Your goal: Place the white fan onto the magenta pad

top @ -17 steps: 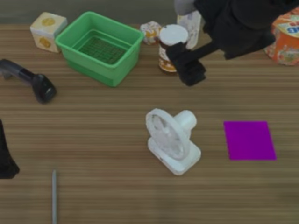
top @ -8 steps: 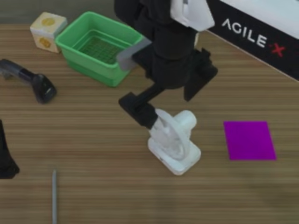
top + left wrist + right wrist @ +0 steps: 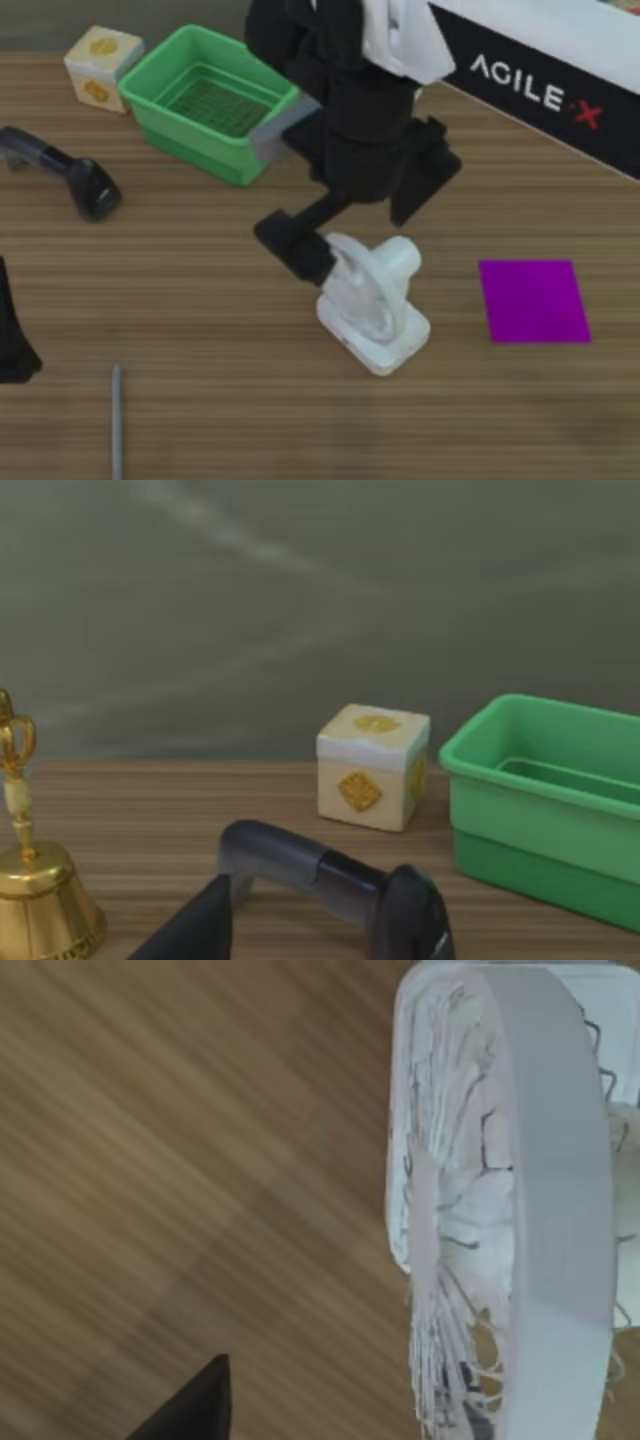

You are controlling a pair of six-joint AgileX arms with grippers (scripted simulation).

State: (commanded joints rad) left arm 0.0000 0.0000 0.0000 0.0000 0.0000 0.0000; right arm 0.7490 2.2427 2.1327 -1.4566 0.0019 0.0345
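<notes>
Right hand (image 3: 335, 245), black, hangs low over the middle of the desk (image 3: 200, 330) at the white fan (image 3: 372, 305). One finger (image 3: 295, 245) lies just beside the grille cage on its left; the opposite finger is hidden, so whether the hand is released or clenched cannot be told. In the right wrist view the grille rim (image 3: 545, 1210) fills the right half of the frame, with a dark fingertip (image 3: 195, 1405) apart from it above bare wood. White fan stands upright on its base at desk centre, well apart from the magenta pad (image 3: 533, 300), which lies flat to its right. Green basket (image 3: 212, 100), at the far left-centre, holds nothing visible on its grid floor. Left hand (image 3: 12, 335) is parked at the left edge. Nearby: a cream box (image 3: 102, 62), a barcode scanner (image 3: 70, 175), a grey pen (image 3: 116, 420), and a brass bell (image 3: 35, 900).
</notes>
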